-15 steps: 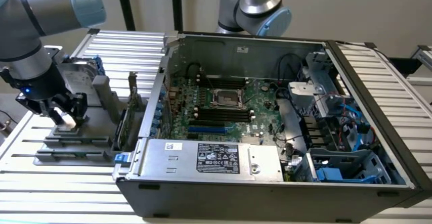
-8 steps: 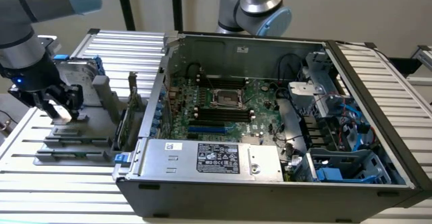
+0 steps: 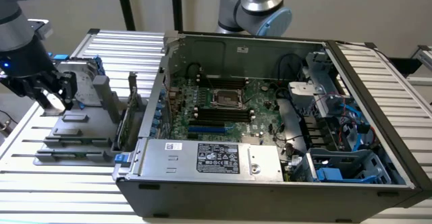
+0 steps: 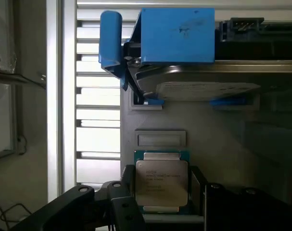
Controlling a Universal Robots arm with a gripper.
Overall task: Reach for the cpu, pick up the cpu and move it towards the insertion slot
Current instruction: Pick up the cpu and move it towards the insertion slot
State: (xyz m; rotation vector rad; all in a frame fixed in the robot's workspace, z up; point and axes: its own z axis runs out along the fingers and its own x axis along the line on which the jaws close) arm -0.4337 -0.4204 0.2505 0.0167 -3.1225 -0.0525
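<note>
The cpu (image 4: 161, 179) is a small silvery square with a thin green rim, held clear above the grey holder tray (image 4: 232, 144). My gripper (image 4: 161, 195) is shut on it, with one black finger (image 4: 128, 192) against each of two opposite sides. In the exterior view the gripper (image 3: 54, 101) hangs low over the tray (image 3: 74, 133) at that view's left. The insertion slot (image 3: 228, 98), a shiny metal frame around a dark centre, lies on the motherboard inside the open computer case, far from the gripper towards the exterior view's right.
A silver hard drive in a blue frame (image 4: 177, 36) stands on the tray just beyond the cpu. The case's tall metal wall (image 3: 162, 82) rises between tray and motherboard. Black memory slots (image 3: 223, 115) flank the socket. A power supply (image 3: 209, 158) and cables crowd the case.
</note>
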